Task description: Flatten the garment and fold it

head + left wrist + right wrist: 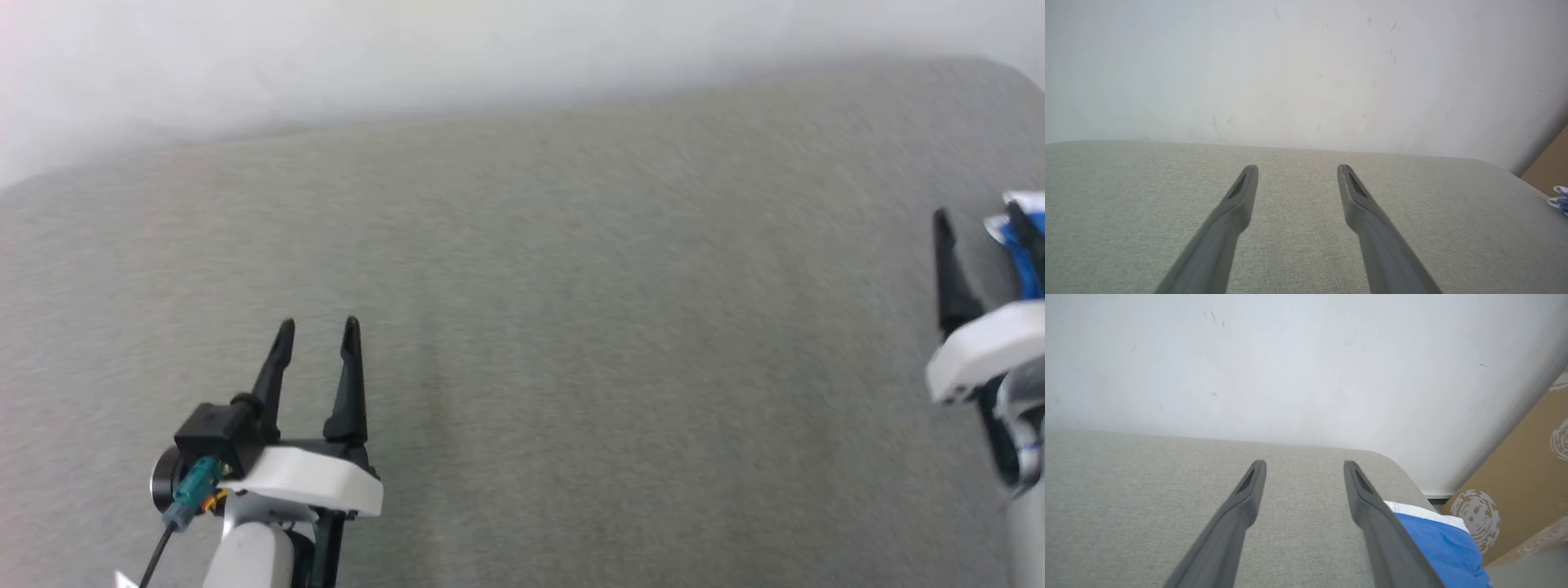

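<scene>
Your left gripper [318,322] stands spread wide, its two dark fingers parted with nothing between them, hovering over bare grey upholstered surface [571,327]; its own wrist view [1297,167] shows the same open gap and no contact with anything. Your right gripper [978,212] sits at the far right of the head view, and in its wrist view [1304,462] the jaws are likewise released, wide apart, with only grey fabric showing through the gap. It holds nothing. The blue shorts [1437,539] lie just outside that gripper's right-hand finger, at the right-hand end of the surface near its rounded corner; the finger overlaps the cloth in the wrist view, and you cannot tell whether it touches it. From the head view the shorts [1030,261] look bunched beside that same finger, cut off by the frame edge, and a scrap of them [1560,200] shows at the right edge of the left wrist view. The white band runs along the edge of the shorts that faces the white wall [1290,61], with the blue cloth spreading back from it toward the wrist. Too little of the garment shows to judge its long axis. A cardboard box [1527,457] with pale swirl prints stands past the corner.
</scene>
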Robot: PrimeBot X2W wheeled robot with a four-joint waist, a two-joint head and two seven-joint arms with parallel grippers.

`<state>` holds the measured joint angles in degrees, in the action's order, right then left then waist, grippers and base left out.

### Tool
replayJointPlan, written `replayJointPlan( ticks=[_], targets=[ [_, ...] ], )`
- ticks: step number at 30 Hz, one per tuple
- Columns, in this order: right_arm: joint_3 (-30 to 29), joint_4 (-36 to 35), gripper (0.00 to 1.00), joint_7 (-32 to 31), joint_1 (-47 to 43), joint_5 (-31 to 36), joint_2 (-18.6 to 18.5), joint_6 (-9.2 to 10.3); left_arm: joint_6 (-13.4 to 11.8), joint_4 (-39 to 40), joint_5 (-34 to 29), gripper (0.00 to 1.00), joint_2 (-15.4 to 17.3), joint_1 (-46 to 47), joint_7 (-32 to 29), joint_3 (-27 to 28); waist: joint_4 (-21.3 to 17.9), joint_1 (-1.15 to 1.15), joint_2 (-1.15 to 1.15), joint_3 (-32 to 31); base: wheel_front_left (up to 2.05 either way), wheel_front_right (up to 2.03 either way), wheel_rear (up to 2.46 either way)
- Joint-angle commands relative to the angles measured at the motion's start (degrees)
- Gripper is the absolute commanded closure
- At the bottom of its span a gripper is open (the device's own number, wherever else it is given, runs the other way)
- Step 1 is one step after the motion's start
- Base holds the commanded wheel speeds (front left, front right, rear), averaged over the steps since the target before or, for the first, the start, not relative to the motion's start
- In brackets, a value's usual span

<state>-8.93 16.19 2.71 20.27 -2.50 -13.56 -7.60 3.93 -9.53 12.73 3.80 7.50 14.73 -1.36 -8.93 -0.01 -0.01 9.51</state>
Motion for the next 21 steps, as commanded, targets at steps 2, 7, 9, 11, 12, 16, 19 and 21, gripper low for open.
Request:
replayJointPlan(
  ticks=[2,7,9,11,12,16,19,21],
  targets=[
    [0.8,-4.5,0.0,-0.1,-3.7,-1.3,2.1,0.11,-0.2,-0.6,0.4,0.0,-0.3,-1.2,0.3,0.2,7.1,0.01,0.01,-6.9,0.0,0.0,0.0],
    [2.4,-11.1,0.0,0.7,-9.8,-1.5,6.1,0.11,-0.1,-1.4,0.4,0.0,-0.6,-2.6,0.3,0.0,8.6,0.01,0.01,-9.1,0.0,0.0,0.0],
    [2.4,-11.9,0.0,1.1,-10.9,-1.5,6.9,0.11,-0.1,-1.7,0.5,0.0,-0.6,-2.8,0.3,0.0,8.9,0.01,0.01,-9.5,0.0,0.0,0.0],
    [2.4,-12.8,0.0,1.8,-13.0,-1.6,8.2,0.11,0.1,-2.2,0.8,0.0,-0.7,-3.2,0.3,-0.1,9.3,0.01,0.01,-10.3,0.0,0.0,0.0],
    [2.5,-13.0,0.0,2.1,-13.9,-1.6,8.7,0.11,0.2,-2.3,0.9,0.0,-0.7,-3.3,0.3,-0.2,9.5,0.01,0.01,-10.6,0.0,0.0,0.0],
    [3.7,-12.9,0.0,3.4,-16.9,-1.7,10.0,0.11,0.9,-3.2,1.4,0.0,-0.8,-4.2,0.3,-0.8,9.9,0.01,0.01,-11.3,0.0,0.0,0.0],
    [4.3,-12.9,0.0,4.6,-18.7,-1.1,10.4,0.11,1.1,-3.4,1.5,0.0,-0.8,-4.9,0.3,-1.1,10.0,0.01,0.01,-11.6,0.0,0.0,0.0],
    [4.6,-12.7,0.0,5.6,-20.2,-0.7,10.6,0.11,1.2,-3.3,1.5,0.0,-0.9,-5.4,0.3,-1.2,10.3,0.01,0.01,-11.6,0.0,0.0,0.0]
  ],
)
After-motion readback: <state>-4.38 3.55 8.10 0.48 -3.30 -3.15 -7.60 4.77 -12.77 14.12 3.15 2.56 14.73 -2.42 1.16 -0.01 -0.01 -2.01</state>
